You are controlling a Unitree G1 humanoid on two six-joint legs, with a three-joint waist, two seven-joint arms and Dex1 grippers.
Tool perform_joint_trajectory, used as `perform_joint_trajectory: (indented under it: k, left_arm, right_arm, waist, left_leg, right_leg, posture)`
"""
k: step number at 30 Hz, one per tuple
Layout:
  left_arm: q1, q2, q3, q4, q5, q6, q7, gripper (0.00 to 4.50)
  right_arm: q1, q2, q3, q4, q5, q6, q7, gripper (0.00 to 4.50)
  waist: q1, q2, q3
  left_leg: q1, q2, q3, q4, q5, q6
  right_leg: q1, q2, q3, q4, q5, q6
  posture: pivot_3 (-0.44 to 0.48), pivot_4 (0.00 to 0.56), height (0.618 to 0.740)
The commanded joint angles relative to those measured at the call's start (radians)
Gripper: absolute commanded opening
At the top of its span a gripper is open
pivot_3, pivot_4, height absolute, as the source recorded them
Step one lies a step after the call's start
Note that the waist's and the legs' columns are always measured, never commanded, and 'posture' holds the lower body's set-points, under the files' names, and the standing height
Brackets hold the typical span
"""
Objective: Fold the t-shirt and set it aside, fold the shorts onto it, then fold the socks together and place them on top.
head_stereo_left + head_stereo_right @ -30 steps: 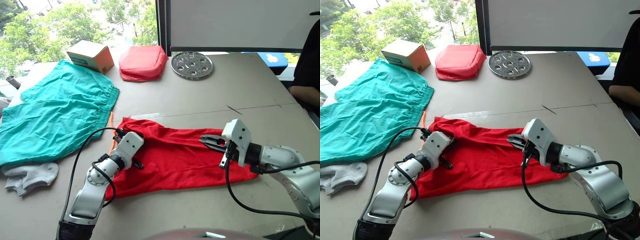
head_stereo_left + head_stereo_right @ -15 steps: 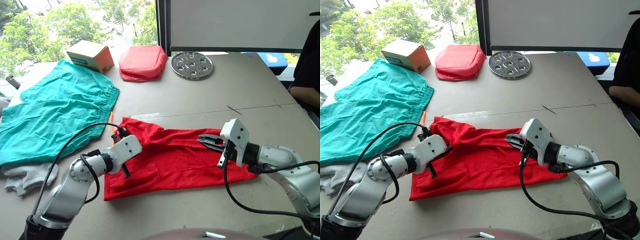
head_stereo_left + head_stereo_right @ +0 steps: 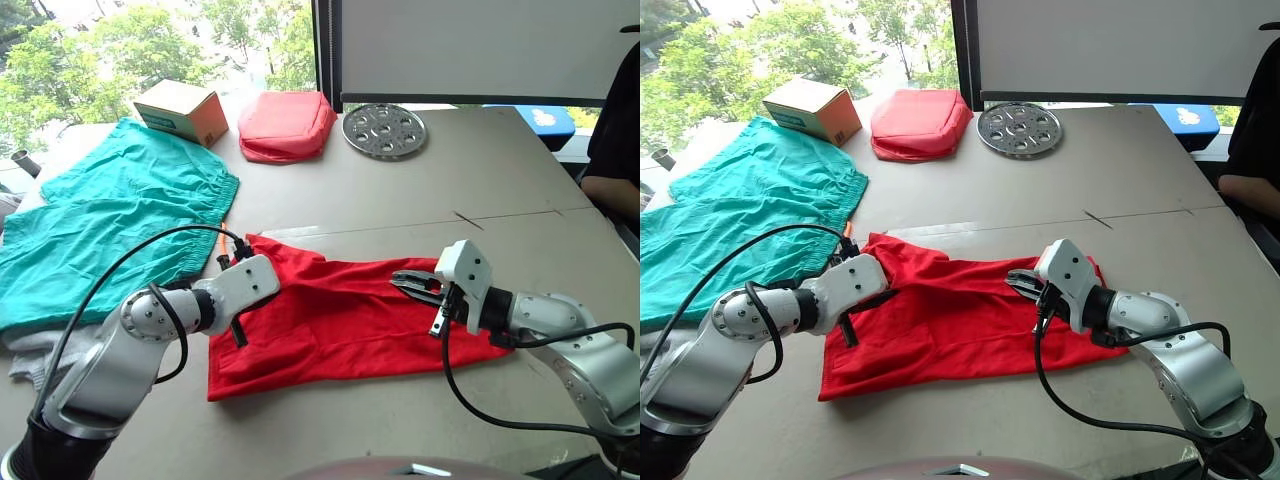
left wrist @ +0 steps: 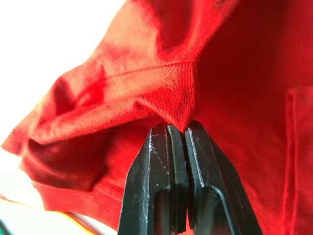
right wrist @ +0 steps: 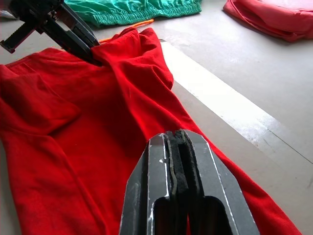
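Observation:
The red t-shirt point(image 3: 345, 320) lies crumpled lengthwise across the near middle of the table. My left gripper point(image 3: 240, 262) sits at its far left corner, shut on a raised fold of red cloth point(image 4: 178, 110). At the shirt's far edge, right of centre, my right gripper point(image 3: 398, 279) has its fingers point(image 5: 161, 161) shut above the cloth. The teal shorts point(image 3: 110, 230) are spread flat at the far left, an orange drawstring point(image 3: 222, 236) trailing toward the shirt. Grey-white socks point(image 3: 28, 352) lie at the left front, partly under the shorts and behind my left arm.
Along the far edge stand a cardboard box point(image 3: 180, 110), a padded pinkish-red pouch point(image 3: 287, 125) and a perforated metal disc point(image 3: 384, 130). A person's arm point(image 3: 610, 185) rests at the right edge. Bare tabletop point(image 3: 400, 190) lies beyond the shirt.
My left arm has swung out to the left while its gripper stays on the shirt's corner, uncovering the shirt's near left part. The right gripper has crept slightly left.

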Motion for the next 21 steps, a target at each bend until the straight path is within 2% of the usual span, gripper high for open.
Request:
perform_joint_trajectory:
  k: [1, 2, 4, 6, 9, 14, 21]
  left_arm:
    - [0.016, -0.114, 0.163, 0.049, -0.227, 0.062, -0.056, 2.04]
    - [0.016, -0.141, 0.212, 0.065, -0.294, 0.087, -0.077, 2.54]
    - [0.008, -0.13, 0.339, 0.142, -0.452, 0.194, -0.166, 3.51]
    - [-0.037, -0.108, 0.458, 0.27, -0.589, 0.317, -0.211, 3.51]
    - [-0.127, -0.095, 0.512, 0.409, -0.658, 0.392, -0.18, 3.51]
    - [-0.258, -0.108, 0.456, 0.557, -0.667, 0.423, -0.127, 3.51]
    - [-0.335, -0.092, 0.308, 0.655, -0.578, 0.366, -0.064, 3.51]
  right_arm:
    - [-0.009, 0.004, -0.001, -0.013, 0.0, -0.02, -0.002, 0.0]
    - [-0.009, 0.004, 0.0, -0.012, 0.0, -0.02, -0.002, 0.0]
    - [-0.012, 0.004, 0.003, -0.005, -0.001, -0.023, 0.002, 0.0]
    - [-0.016, 0.005, 0.005, 0.004, -0.003, -0.028, 0.007, 0.0]
    - [-0.021, 0.005, 0.005, 0.011, -0.004, -0.033, 0.011, 0.0]
    - [-0.023, 0.003, 0.0, 0.007, -0.003, -0.03, 0.007, 0.0]
    - [0.01, -0.006, -0.019, -0.034, 0.003, -0.01, -0.016, 0.0]
  waist:
    - [-0.002, -0.002, -0.001]
    - [-0.001, -0.002, -0.001]
    - [-0.001, -0.003, -0.002]
    - [-0.001, -0.003, -0.001]
    - [0.003, -0.002, 0.0]
    - [0.004, -0.006, -0.001]
    - [0.0, -0.009, -0.002]
  left_leg:
    - [0.0, 0.0, 0.0, 0.0, 0.0, 0.0]
    - [0.0, 0.0, 0.0, 0.0, 0.0, 0.0]
    - [0.0, 0.001, -0.001, 0.0, 0.0, 0.0]
    - [0.001, 0.001, -0.002, 0.0, 0.0, 0.0]
    - [0.001, 0.002, -0.003, 0.001, 0.002, -0.002]
    - [0.001, -0.001, -0.003, 0.001, 0.002, -0.002]
    - [0.001, -0.001, -0.003, 0.001, 0.002, -0.003]
  right_leg:
    - [0.0, 0.0, 0.0, 0.0, 0.0, 0.0]
    - [0.0, 0.0, 0.001, 0.0, 0.0, 0.0]
    - [0.0, 0.001, -0.001, 0.001, 0.0, 0.0]
    - [0.0, 0.004, -0.001, 0.002, 0.0, 0.0]
    - [0.0, 0.006, -0.002, 0.003, -0.003, 0.004]
    - [0.001, 0.003, 0.0, 0.004, 0.0, 0.0]
    - [0.001, 0.004, 0.0, 0.004, 0.0, 0.0]
  posture:
    - [0.0, 0.15, 0.74]
    - [0.0, 0.15, 0.74]
    - [0.0, 0.15, 0.74]
    - [0.0, 0.15, 0.74]
    - [0.0, 0.15, 0.74]
    - [0.0, 0.15, 0.74]
    - [0.0, 0.15, 0.74]
